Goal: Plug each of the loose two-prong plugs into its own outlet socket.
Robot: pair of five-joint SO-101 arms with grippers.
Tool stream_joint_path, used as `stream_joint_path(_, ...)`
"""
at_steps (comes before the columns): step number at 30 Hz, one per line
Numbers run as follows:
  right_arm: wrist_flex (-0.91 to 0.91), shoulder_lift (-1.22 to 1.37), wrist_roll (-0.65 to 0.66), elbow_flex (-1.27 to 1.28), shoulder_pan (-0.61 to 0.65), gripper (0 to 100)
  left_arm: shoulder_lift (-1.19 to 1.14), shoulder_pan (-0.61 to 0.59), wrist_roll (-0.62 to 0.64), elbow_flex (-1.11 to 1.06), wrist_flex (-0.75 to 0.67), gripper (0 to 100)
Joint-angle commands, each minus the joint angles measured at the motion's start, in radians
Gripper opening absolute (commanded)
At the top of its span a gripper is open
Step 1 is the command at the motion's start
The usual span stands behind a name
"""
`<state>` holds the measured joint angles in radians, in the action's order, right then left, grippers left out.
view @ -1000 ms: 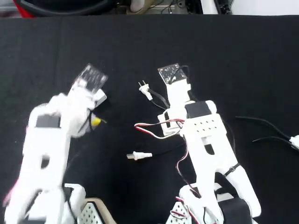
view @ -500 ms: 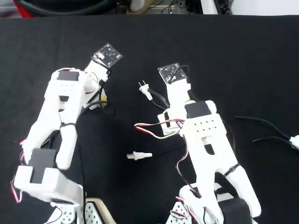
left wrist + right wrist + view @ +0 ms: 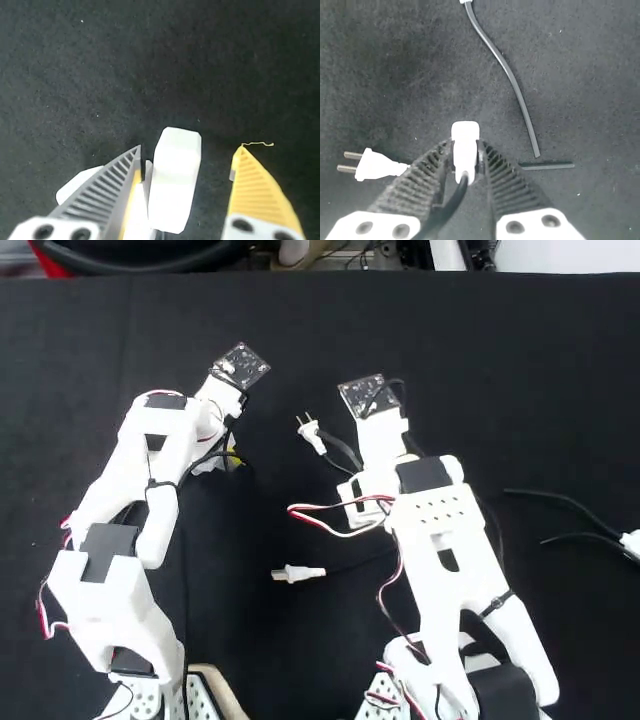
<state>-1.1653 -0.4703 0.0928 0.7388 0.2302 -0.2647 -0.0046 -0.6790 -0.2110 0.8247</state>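
While the left arm's jaws stand apart, a white block (image 3: 175,182) sits between them, against the grey ribbed finger (image 3: 107,192) and apart from the yellow finger (image 3: 255,187). The right arm's jaws are clamped on a small white piece (image 3: 465,142), and a black cord runs back from it between the fingers. Just beside these jaws lies a two-prong plug (image 3: 370,169), near the middle of the table (image 3: 520,350), its prongs pointing away from them. A thin black cable (image 3: 505,75) lies on the jaws' other side. A second plug (image 3: 298,573) lies between the two arms, nearer the table's near edge. At the right edge, well apart, a white connector (image 3: 630,538) rests with black cords (image 3: 560,508). A wide stretch of black table runs from both arms to the far edge.
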Motion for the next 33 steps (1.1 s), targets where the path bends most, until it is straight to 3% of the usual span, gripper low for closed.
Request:
stream_joint_path(1,0.046,-0.025,0.005,0.016,-0.009,1.1,0.003,0.002,-0.011,0.056,0.009,28)
stream_joint_path(5,0.044,-0.025,0.005,0.016,-0.009,1.1,0.009,-0.005,-0.011,0.048,0.020,23)
stream_joint_path(11,0.044,-0.027,0.005,0.016,-0.009,1.1,0.018,0.033,-0.005,0.113,0.227,2)
stream_joint_path(18,0.044,-0.028,0.005,0.016,-0.014,1.1,0.212,0.131,0.023,0.028,0.404,3)
stream_joint_path(24,0.032,-0.033,0.005,0.015,-0.031,1.1,0.494,0.308,0.025,-0.306,0.298,3)
stream_joint_path(33,-0.161,-0.033,0.061,-0.128,-0.269,1.1,0.689,0.545,0.023,-0.588,0.152,3)
